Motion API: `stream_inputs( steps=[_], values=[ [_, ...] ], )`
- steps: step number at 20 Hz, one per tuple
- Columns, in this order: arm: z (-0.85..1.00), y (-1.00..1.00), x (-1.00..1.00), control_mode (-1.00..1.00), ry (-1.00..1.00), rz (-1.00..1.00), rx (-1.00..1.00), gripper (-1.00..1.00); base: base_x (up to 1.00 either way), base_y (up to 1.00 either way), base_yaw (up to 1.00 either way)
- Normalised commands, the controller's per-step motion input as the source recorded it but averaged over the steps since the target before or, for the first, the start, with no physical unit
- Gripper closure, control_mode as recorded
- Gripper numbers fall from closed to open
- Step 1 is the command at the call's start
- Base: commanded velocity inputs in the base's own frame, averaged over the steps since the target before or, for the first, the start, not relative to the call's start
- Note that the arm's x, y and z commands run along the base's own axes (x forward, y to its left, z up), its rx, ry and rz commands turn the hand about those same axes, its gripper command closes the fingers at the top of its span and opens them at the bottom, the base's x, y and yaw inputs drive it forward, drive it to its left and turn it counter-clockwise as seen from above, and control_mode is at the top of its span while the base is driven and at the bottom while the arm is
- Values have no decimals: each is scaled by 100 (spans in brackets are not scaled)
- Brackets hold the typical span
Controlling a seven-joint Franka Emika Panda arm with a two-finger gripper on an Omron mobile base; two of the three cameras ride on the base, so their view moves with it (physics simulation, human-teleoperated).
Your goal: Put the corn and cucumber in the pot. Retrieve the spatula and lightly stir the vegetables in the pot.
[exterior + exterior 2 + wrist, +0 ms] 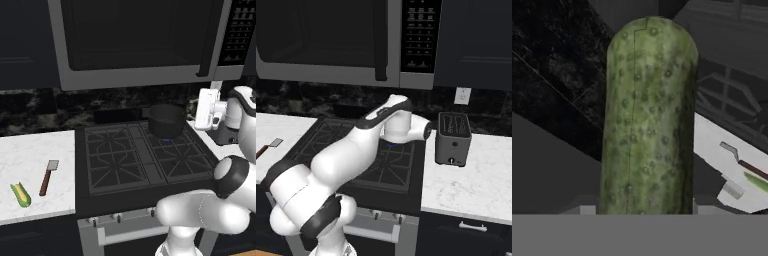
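At the lower left of the left base view the corn (20,194) lies on the white counter (35,150), the spatula (48,176) just beside it. The pot (165,120) sits on the stove (145,155) at upper centre. The gripper (216,120), at right, is clenched on the cucumber (648,120).

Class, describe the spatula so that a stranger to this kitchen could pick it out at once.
Start at the stove under the microwave, then move to the white counter on its left. The spatula lies there beside the corn; unlike that yellow, green-husked cob, it has a flat grey blade and slim reddish-brown handle.
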Motion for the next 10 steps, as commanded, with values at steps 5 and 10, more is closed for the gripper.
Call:
stream_inputs(
  steps=[5,10],
  values=[
    [4,-10,56,-100,13,5,17,100,0,0,0],
    [-18,1,68,-100,2,12,12,100,0,0,0]
  ],
)
